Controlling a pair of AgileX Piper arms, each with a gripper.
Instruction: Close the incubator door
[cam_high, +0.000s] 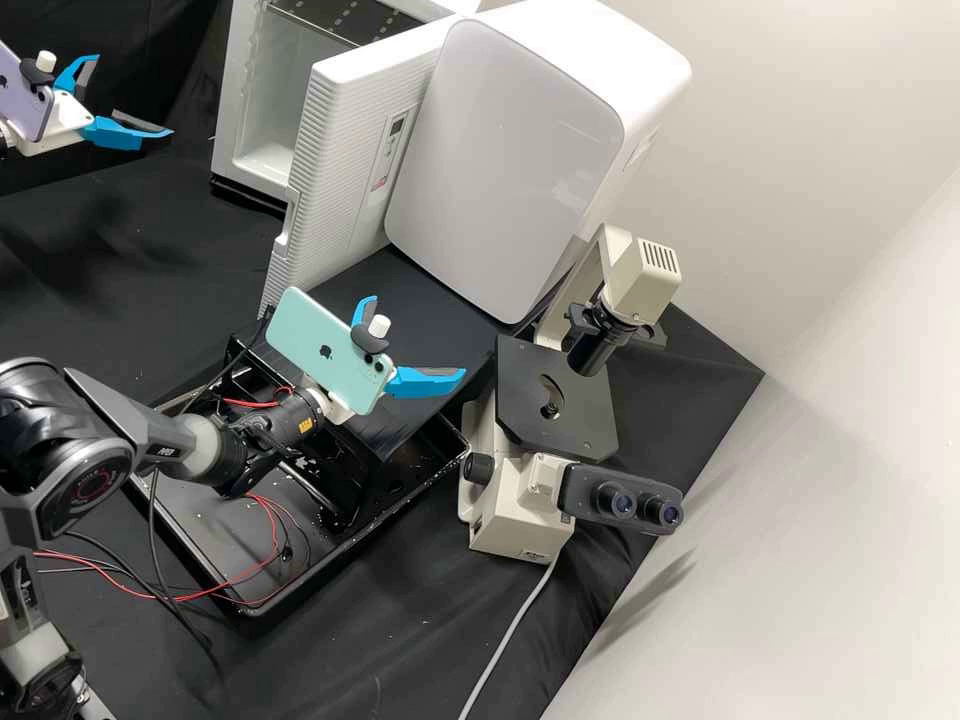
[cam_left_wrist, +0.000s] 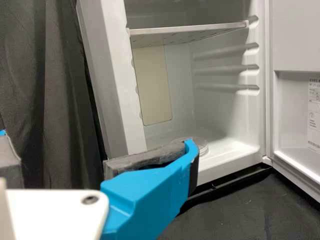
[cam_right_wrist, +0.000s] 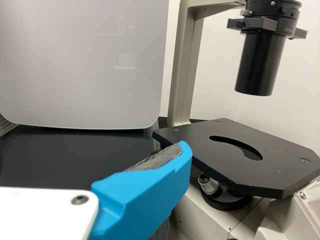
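The white incubator (cam_high: 249, 110) stands at the back with its ribbed door (cam_high: 345, 150) swung wide open. At the upper left of the high view, my left gripper (cam_high: 135, 95) is open, left of the incubator and apart from the door. In the left wrist view, my left gripper (cam_left_wrist: 97, 140) is before the incubator's interior (cam_left_wrist: 220, 117), with the door's inner face (cam_left_wrist: 295, 117) at the right. My right gripper (cam_high: 418, 335) stands open and empty in front of the door, near the microscope; the right wrist view shows my right gripper (cam_right_wrist: 95, 145) by the microscope stage.
A rounded white appliance (cam_high: 510, 150) stands just right of the door. The microscope (cam_high: 555, 400) is at the right. A black tray (cam_high: 250, 600) with a frame and loose wires lies in front. Clear round dishes (cam_left_wrist: 197, 145) sit inside the incubator, below a shelf (cam_left_wrist: 190, 34).
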